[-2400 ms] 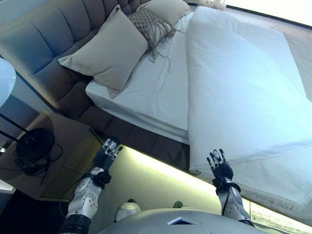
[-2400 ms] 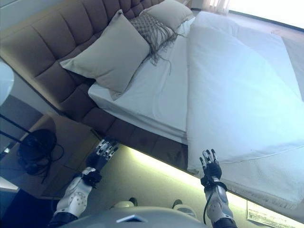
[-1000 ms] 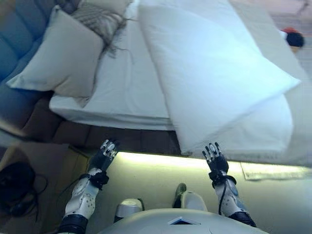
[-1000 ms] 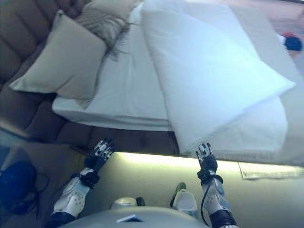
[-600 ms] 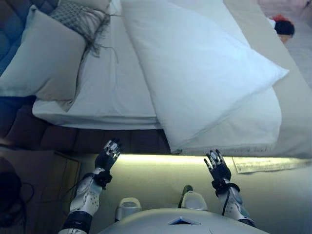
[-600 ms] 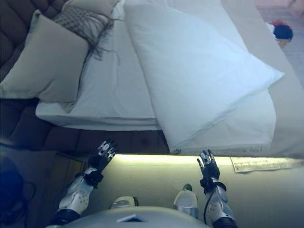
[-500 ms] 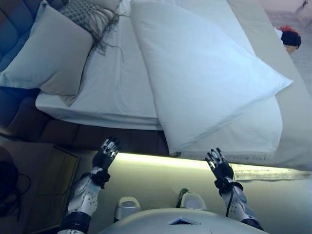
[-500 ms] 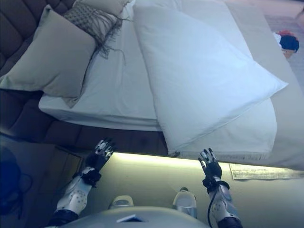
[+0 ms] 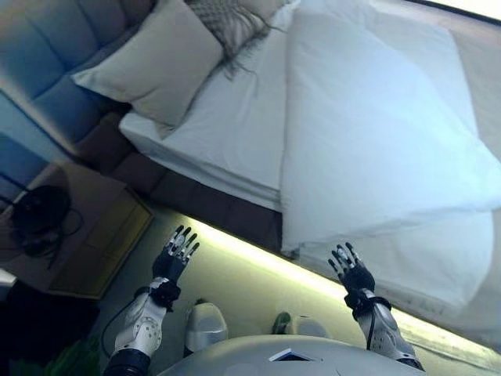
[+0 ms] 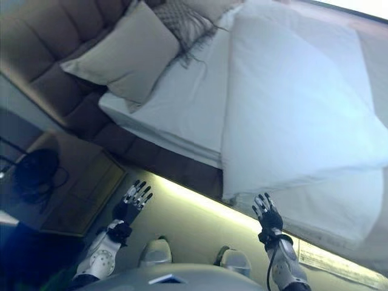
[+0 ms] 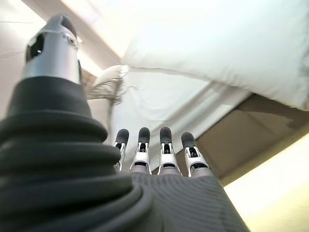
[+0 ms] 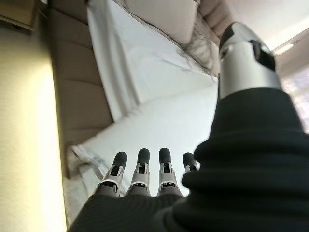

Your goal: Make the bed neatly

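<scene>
A bed with a white sheet [image 9: 235, 133] stands before me. A white duvet [image 9: 376, 141] lies folded back on itself over the far and right part of the mattress, its corner hanging near the bed's near edge [image 9: 293, 243]. A beige pillow [image 9: 156, 66] leans on the padded headboard [image 9: 55, 63], with a fringed grey cushion [image 9: 227, 16] behind it. My left hand [image 9: 174, 258] is open, below the bed frame. My right hand [image 9: 352, 274] is open and empty, just short of the duvet's hanging corner. Both hands hold nothing.
A wooden nightstand [image 9: 78, 235] stands left of the bed, with a black lamp base and cord [image 9: 35, 219] on it. A lit strip [image 9: 258, 262] runs under the bed's side rail [image 9: 211, 207]. A paper sheet [image 10: 327, 257] lies on the floor at right.
The whole view has swung, so the camera has moved; the nightstand now shows at left. Both hands stay open and raised in front of the bed's side, holding nothing.
</scene>
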Controlling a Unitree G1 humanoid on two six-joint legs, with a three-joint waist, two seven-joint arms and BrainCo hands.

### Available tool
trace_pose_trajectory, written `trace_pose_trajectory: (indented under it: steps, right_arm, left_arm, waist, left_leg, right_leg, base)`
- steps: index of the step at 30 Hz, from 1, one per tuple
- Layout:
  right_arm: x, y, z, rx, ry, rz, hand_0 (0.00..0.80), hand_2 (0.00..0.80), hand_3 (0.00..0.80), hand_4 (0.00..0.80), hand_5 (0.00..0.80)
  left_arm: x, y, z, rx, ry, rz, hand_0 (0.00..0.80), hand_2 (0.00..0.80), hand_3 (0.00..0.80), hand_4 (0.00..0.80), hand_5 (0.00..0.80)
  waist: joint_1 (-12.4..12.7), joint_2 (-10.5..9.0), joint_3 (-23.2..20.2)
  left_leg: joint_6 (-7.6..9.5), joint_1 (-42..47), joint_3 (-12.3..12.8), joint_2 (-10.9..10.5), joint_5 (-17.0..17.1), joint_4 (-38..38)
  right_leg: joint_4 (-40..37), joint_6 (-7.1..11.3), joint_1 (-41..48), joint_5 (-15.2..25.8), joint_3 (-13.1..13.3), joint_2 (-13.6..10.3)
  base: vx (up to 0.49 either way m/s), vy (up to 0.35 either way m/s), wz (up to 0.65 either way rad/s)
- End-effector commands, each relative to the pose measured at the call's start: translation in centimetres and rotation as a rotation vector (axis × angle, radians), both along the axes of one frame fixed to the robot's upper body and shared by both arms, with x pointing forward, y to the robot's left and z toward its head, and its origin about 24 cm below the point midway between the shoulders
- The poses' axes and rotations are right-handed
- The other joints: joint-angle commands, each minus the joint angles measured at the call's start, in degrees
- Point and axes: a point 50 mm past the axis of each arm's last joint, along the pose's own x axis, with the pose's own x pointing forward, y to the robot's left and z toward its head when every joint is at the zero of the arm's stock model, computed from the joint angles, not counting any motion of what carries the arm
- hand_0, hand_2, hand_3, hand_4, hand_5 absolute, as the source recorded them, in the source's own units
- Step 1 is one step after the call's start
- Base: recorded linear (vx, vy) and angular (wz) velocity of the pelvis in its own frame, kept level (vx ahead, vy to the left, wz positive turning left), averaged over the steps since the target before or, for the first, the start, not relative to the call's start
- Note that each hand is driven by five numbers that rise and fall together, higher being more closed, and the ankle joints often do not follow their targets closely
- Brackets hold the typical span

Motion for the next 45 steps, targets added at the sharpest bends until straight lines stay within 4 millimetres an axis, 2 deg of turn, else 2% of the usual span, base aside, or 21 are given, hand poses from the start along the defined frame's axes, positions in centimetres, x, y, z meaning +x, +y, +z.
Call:
trace_pose_trajectory:
  steps: [1, 6, 9, 11, 13, 14, 15, 16, 17, 19, 21, 22, 26, 28, 29, 31, 35, 39, 40, 42, 45]
  right_arm:
    - [2.3, 0.6, 2.1, 0.037, -0.17, -0.053, 0.0, 0.0, 0.0, 0.0, 0.0]
    - [2.1, 1.4, 1.6, 0.064, -0.158, -0.064, 0.0, 0.0, 0.0, 0.0, 0.0]
    - [1.8, 1.6, 1.7, 0.071, -0.166, -0.034, 0.0, 0.0, 0.0, 0.0, 0.0]
    - [1.9, 1.8, 1.6, 0.074, -0.167, -0.021, 0.0, 0.0, 0.0, 0.0, 0.0]
    - [1.9, 1.9, 1.7, 0.068, -0.174, -0.013, 0.0, 0.0, 0.0, 0.0, 0.0]
    - [2.1, 2.0, 1.8, 0.062, -0.179, -0.016, 0.0, 0.0, 0.0, 0.0, 0.0]
    - [2.3, 2.0, 2.1, 0.052, -0.192, -0.025, 0.0, 0.0, 0.0, 0.0, 0.0]
    - [2.3, 2.0, 2.3, 0.049, -0.2, -0.033, 0.0, 0.0, 0.0, 0.0, 0.0]
    - [2.0, 1.8, 2.4, 0.05, -0.201, -0.048, 0.0, 0.0, 0.0, 0.0, 0.0]
    - [1.3, 1.7, 2.2, 0.048, -0.191, -0.042, 0.0, 0.0, 0.0, 0.0, 0.0]
    - [0.9, 1.8, 2.0, 0.042, -0.187, -0.017, 0.0, 0.0, 0.0, 0.0, 0.0]
    - [0.9, 1.6, 1.9, 0.041, -0.188, -0.012, 0.0, 0.0, 0.0, 0.0, 0.0]
    - [1.7, 1.0, 1.9, 0.048, -0.196, -0.011, 0.0, 0.0, 0.0, 0.0, 0.0]
    - [2.6, 1.0, 2.1, 0.05, -0.201, -0.009, 0.0, 0.0, 0.0, 0.0, 0.0]
    - [2.6, 1.0, 2.1, 0.05, -0.201, -0.009, 0.0, 0.0, 0.0, 0.0, 0.0]
    - [2.8, 1.5, 2.1, 0.053, -0.197, -0.007, 0.0, 0.0, 0.0, 0.0, 0.0]
    - [1.6, 1.6, 1.5, 0.06, -0.174, -0.014, 0.0, 0.0, 0.0, 0.0, 0.0]
    - [1.2, 0.9, 1.3, 0.051, -0.142, -0.025, 0.0, 0.0, 0.0, 0.0, 0.0]
    - [1.2, 0.8, 1.3, 0.046, -0.132, -0.022, 0.0, 0.0, 0.0, 0.0, 0.0]
    - [1.5, 0.6, 1.6, 0.045, -0.139, -0.009, 0.0, 0.0, 0.0, 0.0, 0.0]
    - [1.4, -0.1, 1.5, 0.033, -0.124, -0.002, 0.0, 0.0, 0.0, 0.0, 0.0]
  left_arm:
    - [2.1, 0.5, 2.3, 0.069, -0.114, -0.085, 0.0, 0.0, 0.0, 0.0, 0.0]
    - [3.0, 0.8, 2.9, 0.066, -0.127, -0.075, 0.0, 0.0, 0.0, 0.0, 0.0]
    - [2.9, 0.8, 3.2, 0.058, -0.145, -0.055, 0.0, 0.0, 0.0, 0.0, 0.0]
    - [2.8, 0.8, 3.1, 0.065, -0.145, -0.056, 0.0, 0.0, 0.0, 0.0, 0.0]
    - [2.8, 0.6, 3.1, 0.082, -0.147, -0.065, 0.0, 0.0, 0.0, 0.0, 0.0]
    - [2.9, 0.5, 3.1, 0.082, -0.145, -0.073, 0.0, 0.0, 0.0, 0.0, 0.0]
    - [3.1, 0.3, 3.1, 0.088, -0.146, -0.095, 0.0, 0.0, 0.0, 0.0, 0.0]
    - [3.1, 0.1, 3.1, 0.095, -0.15, -0.114, 0.0, 0.0, 0.0, 0.0, 0.0]
    - [3.1, 0.1, 3.1, 0.112, -0.149, -0.137, 0.0, 0.0, 0.0, 0.0, 0.0]
    - [3.4, 0.4, 3.2, 0.114, -0.137, -0.124, 0.0, 0.0, 0.0, 0.0, 0.0]
    - [3.7, 0.7, 3.4, 0.108, -0.133, -0.091, 0.0, 0.0, 0.0, 0.0, 0.0]
    - [3.9, 1.0, 3.5, 0.108, -0.132, -0.071, 0.0, 0.0, 0.0, 0.0, 0.0]
    - [3.8, 1.6, 3.5, 0.111, -0.135, -0.038, 0.0, 0.0, 0.0, 0.0, 0.0]
    - [3.6, 1.8, 3.6, 0.114, -0.133, -0.037, 0.0, 0.0, 0.0, 0.0, 0.0]
    - [3.6, 1.8, 3.6, 0.114, -0.133, -0.036, 0.0, 0.0, 0.0, 0.0, 0.0]
    - [3.1, 2.2, 3.4, 0.118, -0.121, -0.032, 0.0, 0.0, 0.0, 0.0, 0.0]
    - [2.0, 2.7, 2.9, 0.14, -0.099, -0.052, 0.0, 0.0, 0.0, 0.0, 0.0]
    - [1.0, 2.9, 2.6, 0.12, -0.075, -0.044, 0.0, 0.0, 0.0, 0.0, 0.0]
    - [0.7, 3.1, 2.4, 0.104, -0.069, -0.037, 0.0, 0.0, 0.0, 0.0, 0.0]
    - [0.5, 2.8, 2.4, 0.074, -0.078, -0.047, 0.0, 0.0, 0.0, 0.0, 0.0]
    - [0.4, 1.7, 2.3, 0.056, -0.091, -0.056, 0.0, 0.0, 0.0, 0.0, 0.0]
  waist:
    - [0.68, -1.48, -1.72]
    - [-0.09, -0.97, -2.51]
    - [-0.57, -0.73, -2.53]
    - [-0.78, -0.54, -2.72]
    - [-0.91, -0.49, -2.97]
    - [-0.95, -0.35, -2.99]
    - [-1.48, 0.45, -2.71]
    - [-1.91, 1.12, -2.44]
    - [-2.69, 1.82, -1.69]
    - [-3.73, 2.35, -0.96]
    - [-4.44, 1.91, -0.6]
    - [-4.86, 1.53, -0.51]
    - [-5.73, -1.45, -0.14]
    - [-5.29, -2.55, -0.06]
    - [-5.32, -2.46, -0.02]
    - [-4.47, -3.12, -0.03]
    - [-4.08, -4.06, -0.47]
    - [-3.88, -4.61, -1.15]
    - [-4.0, -4.38, -1.34]
    - [-3.91, -3.93, -1.65]
    - [-3.99, -3.7, -2.23]
  left_leg:
    - [1.96, -1.12, -2.14, -3.46, 1.16, 1.35]
    - [3.5, 0.15, -2.18, -5.29, -0.75, 1.11]
    - [4.81, 0.6, -0.75, -5.74, -2.24, 2.05]
    - [5.85, 1.08, -0.08, -6.57, -2.61, 1.52]
    - [7.62, 1.13, -0.33, -8.31, -3.35, 1.19]
    - [8.69, 0.95, -0.65, -9.4, -3.69, 1.27]
    - [10.42, 1.07, -1.09, -10.79, -4.16, 1.47]
    - [11.43, 1.18, -1.36, -11.54, -4.58, 1.7]
    - [12.09, 2.37, -2.37, -12.61, -6.0, 1.99]
    - [12.54, 3.26, -2.31, -13.47, -6.45, 2.23]
    - [12.16, 4.08, -2.25, -13.81, -7.29, 2.35]
    - [11.9, 3.69, -1.69, -13.71, -6.88, 2.71]
    - [10.09, 5.0, -2.36, -14.54, -10.32, 3.75]
    - [9.81, 5.6, -2.28, -14.37, -12.27, 4.04]
    - [9.78, 5.65, -2.32, -14.26, -12.37, 4.1]
    - [9.98, 6.16, -1.68, -13.55, -13.38, 4.05]
    - [9.94, 7.41, -2.59, -12.13, -15.12, 5.37]
    - [8.25, 8.49, -3.1, -8.88, -15.91, 8.32]
    - [7.3, 8.77, -3.18, -7.1, -14.27, 9.1]
    - [5.12, 7.98, -4.28, -3.8, -7.98, 12.22]
    - [3.86, 6.34, -5.66, -2.2, -2.0, 16.69]
  right_leg:
    - [-2.77, 2.36, 4.79, 1.94, 1.53, -1.06]
    - [-2.34, 3.5, 5.07, 1.95, 3.22, -2.48]
    - [-2.16, 4.02, 4.68, 2.27, 3.9, -3.35]
    - [-1.51, 4.77, 4.44, 3.15, 4.3, -4.34]
    - [1.38, 5.32, 3.54, 4.6, 5.18, -6.29]
    - [4.85, 5.47, 2.42, 5.85, 5.83, -7.79]
    - [13.14, 5.09, -1.09, 8.43, 7.58, -10.11]
    - [19.46, 4.59, -4.04, 9.44, 9.14, -11.13]
    - [27.0, 4.66, -6.98, 8.76, 11.7, -11.66]
    - [31.3, 4.26, -10.32, 9.46, 12.64, -11.54]
    - [26.19, 4.49, -11.2, 10.82, 12.76, -10.6]
    - [20.69, 3.86, -11.3, 13.31, 12.03, -9.88]
    - [-1.73, 6.31, -10.68, 17.75, 12.67, -8.39]
    - [-9.88, 7.84, -10.65, 20.46, 11.32, -8.01]
    - [-10.12, 7.82, -10.43, 20.57, 11.19, -7.89]
    - [-12.52, 8.55, -10.51, 21.83, 9.14, -7.96]
    - [-12.2, 9.3, -10.55, 22.05, 9.67, -8.19]
    - [-9.67, 9.03, -9.19, 19.32, 10.41, -6.98]
    - [-7.96, 8.56, -8.98, 17.6, 10.94, -6.02]
    - [-5.99, 6.6, -7.59, 14.12, 11.15, -3.43]
    - [-5.61, 3.41, -5.57, 10.75, 11.1, 0.17]
  base:
    - [0.072, 0.092, -0.01]
    - [0.078, 0.106, -0.08]
    - [0.06, 0.123, -0.24]
    - [0.083, 0.204, -0.17]
    - [0.073, 0.245, -0.14]
    - [0.06, 0.364, -0.1]
    - [0.059, 0.434, -0.09]
    - [0.136, 0.498, 0.01]
    - [0.141, 0.384, 0.18]
    - [0.152, 0.242, 0.56]
    - [0.151, 0.017, 0.33]
    - [0.157, -0.087, 0.08]
    - [0.273, -0.181, 0.13]
    - [0.277, -0.176, -0.01]
    - [0.246, -0.158, 0.06]
    - [0.288, -0.191, 0.21]
    - [0.38, -0.258, 0.27]
    - [0.372, -0.339, 0.22]
    - [0.353, -0.359, 0.16]
    - [0.333, -0.362, 0.24]
    - [0.279, -0.324, 0.18]
